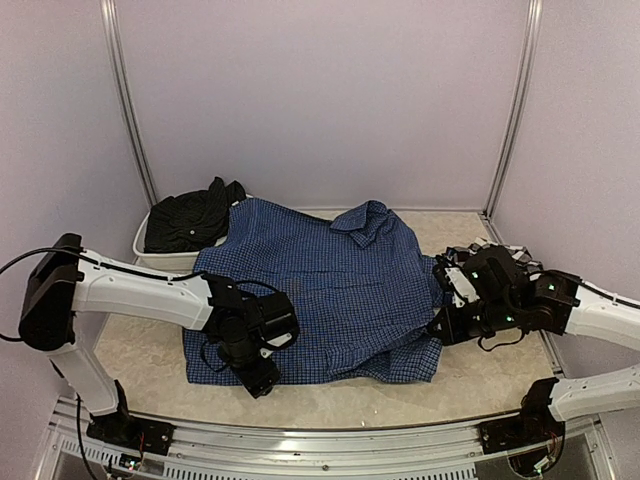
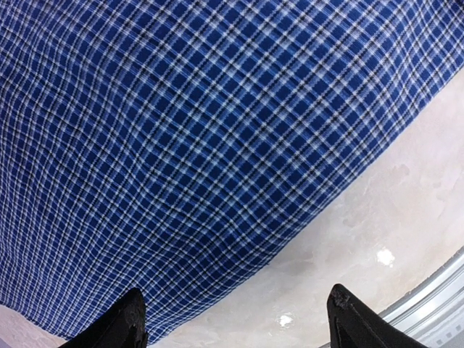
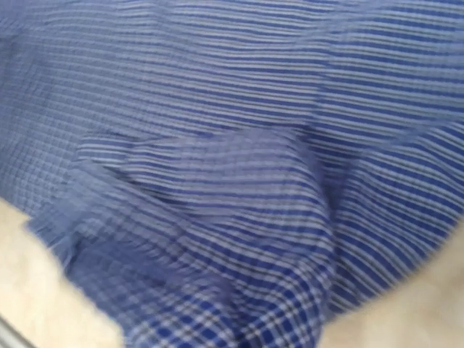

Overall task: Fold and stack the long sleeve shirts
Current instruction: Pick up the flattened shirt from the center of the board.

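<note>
I have the blue, fine-checked button-up cloth shirt spread flat on the pale table, collar to the far side, ready for folding. My left gripper hangs over its near hem with the fingers wide apart and empty, lined up for a pinch. My right gripper sits closed at the shirt's right edge; I cannot tell if it pinches cloth. The plain black shirt waits in the white bin.

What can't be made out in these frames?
- Right gripper: fingertips absent from right wrist view, filled by blurred blue shirt; grip unknown.
- Black shirt: top view, bunched in the bin, too dark for detail.
- Sleeves of blue shirt: top view, lost in folds.
</note>
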Robot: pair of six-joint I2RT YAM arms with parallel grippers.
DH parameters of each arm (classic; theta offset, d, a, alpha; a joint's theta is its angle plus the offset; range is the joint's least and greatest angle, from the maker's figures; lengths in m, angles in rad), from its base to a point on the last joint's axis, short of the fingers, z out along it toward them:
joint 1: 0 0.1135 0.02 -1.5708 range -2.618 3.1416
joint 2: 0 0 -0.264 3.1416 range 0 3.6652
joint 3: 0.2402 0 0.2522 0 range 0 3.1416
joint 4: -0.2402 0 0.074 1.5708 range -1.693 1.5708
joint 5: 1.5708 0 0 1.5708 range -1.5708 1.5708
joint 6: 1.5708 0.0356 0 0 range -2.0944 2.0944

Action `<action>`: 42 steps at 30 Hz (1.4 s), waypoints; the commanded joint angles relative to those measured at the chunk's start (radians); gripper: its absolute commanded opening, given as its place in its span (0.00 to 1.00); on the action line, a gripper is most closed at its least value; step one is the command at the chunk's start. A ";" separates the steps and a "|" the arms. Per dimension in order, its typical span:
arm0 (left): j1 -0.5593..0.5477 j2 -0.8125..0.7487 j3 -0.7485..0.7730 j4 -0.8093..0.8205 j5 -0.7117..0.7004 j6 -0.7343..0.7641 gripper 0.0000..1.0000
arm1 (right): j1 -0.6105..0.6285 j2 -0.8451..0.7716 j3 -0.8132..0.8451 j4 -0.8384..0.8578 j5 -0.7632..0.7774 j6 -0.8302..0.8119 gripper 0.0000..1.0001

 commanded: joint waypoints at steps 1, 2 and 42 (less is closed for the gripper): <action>-0.006 -0.033 -0.024 0.020 0.048 0.025 0.82 | -0.035 -0.058 0.020 -0.163 0.133 0.102 0.00; -0.006 -0.035 -0.028 0.022 0.050 0.025 0.82 | -0.048 -0.065 0.024 -0.182 0.142 0.107 0.00; -0.005 -0.038 -0.002 -0.006 0.022 0.014 0.00 | -0.344 -0.083 0.133 -0.091 -0.044 -0.086 0.00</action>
